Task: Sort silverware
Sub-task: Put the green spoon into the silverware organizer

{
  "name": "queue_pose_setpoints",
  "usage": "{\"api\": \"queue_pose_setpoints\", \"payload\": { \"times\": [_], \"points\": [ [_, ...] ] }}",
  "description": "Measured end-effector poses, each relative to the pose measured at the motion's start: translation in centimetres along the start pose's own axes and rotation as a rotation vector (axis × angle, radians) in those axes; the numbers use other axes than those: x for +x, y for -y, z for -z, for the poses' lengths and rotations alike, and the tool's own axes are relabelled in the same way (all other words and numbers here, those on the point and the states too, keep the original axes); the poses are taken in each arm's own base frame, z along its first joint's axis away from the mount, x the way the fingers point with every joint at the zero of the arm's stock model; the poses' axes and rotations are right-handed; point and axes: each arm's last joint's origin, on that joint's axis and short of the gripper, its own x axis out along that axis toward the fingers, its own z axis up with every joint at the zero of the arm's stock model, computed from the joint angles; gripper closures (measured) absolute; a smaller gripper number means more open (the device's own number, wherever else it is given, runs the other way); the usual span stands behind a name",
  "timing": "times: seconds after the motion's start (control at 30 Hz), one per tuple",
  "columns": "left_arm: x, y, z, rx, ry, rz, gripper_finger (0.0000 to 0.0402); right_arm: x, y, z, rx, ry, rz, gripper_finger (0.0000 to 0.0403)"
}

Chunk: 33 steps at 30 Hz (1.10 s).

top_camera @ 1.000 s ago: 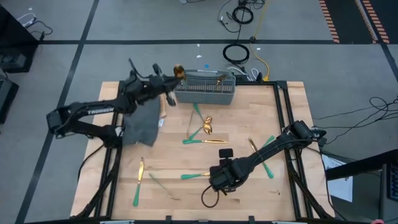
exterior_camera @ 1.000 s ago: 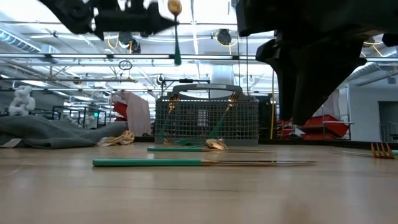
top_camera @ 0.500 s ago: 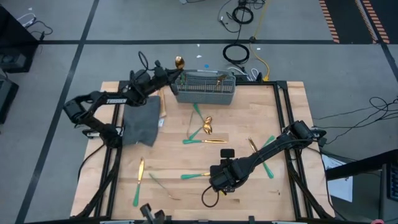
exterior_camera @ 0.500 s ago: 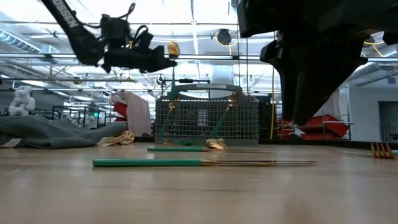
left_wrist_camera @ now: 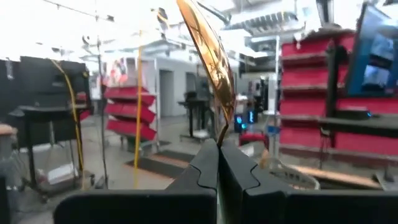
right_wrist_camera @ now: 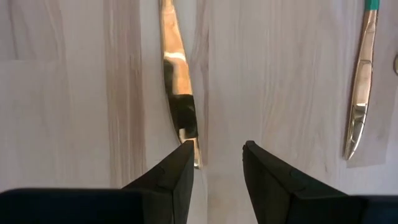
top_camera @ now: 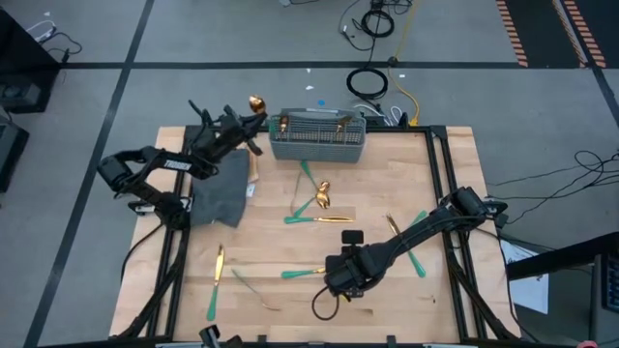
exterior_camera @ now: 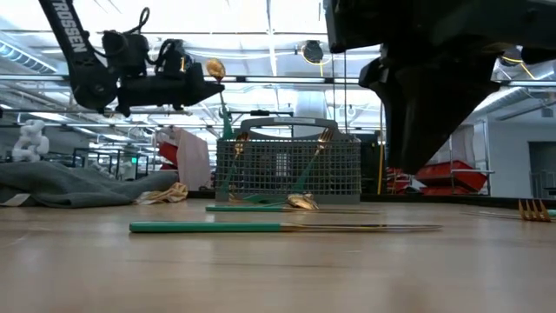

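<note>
A spoon (top_camera: 256, 102) with a shiny gold-coloured bowl is held in the closed fingers of the left gripper (top_camera: 244, 124), raised above the far left part of the table (top_camera: 455, 155), just left of the grey mesh basket (top_camera: 319, 147). In the low view the spoon's bowl (exterior_camera: 215, 69) is seen at the top and a slim teal-green handle hangs down from the grip, so its long axis runs nearly upright, a little tilted. In the left wrist view the gold bowl (left_wrist_camera: 208, 50) rises from between the two pressed-together dark fingers (left_wrist_camera: 202, 171).

Two pieces with gold heads are seen standing slanted in the basket, heads up, handles down. The rest of the silverware lies flat on the wood: a small cluster (top_camera: 317, 198) near the middle, with teal handles fanning out and gold heads towards the right; a knife (top_camera: 308, 273) pointing left to right beside the right gripper; a pair (top_camera: 414, 242) crossed at the right; and two pieces (top_camera: 217, 280) lying roughly front to back at the near left.

The right gripper (top_camera: 340, 282) is held low over the near middle of the table, its fingers parted and gripping nothing; the tip of a gold knife blade (right_wrist_camera: 175, 74) lies at its left finger. A dark grey cloth (top_camera: 221, 188) lies under the left arm.
</note>
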Motion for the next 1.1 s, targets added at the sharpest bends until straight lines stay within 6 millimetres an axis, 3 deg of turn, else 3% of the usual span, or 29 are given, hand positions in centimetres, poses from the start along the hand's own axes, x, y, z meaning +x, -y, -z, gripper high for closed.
{"api": "queue_pose_setpoints", "payload": {
  "times": [0.3,0.77,1.1],
  "points": [
    [1.0,0.1,1.4,0.016,-0.144,0.012,0.0402,0.0,0.0,-0.1,-0.01,0.007,-0.004,0.0275],
    [1.1,0.1,5.8,-0.036,-0.246,0.005,0.04,0.0,0.1,-0.1,-0.002,0.007,-0.005,0.0275],
    [1.1,0.2,6.0,-0.019,-0.269,0.013,0.0336,0.0,0.1,-0.1,-0.002,0.005,-0.009,0.0275]
  ]
}}
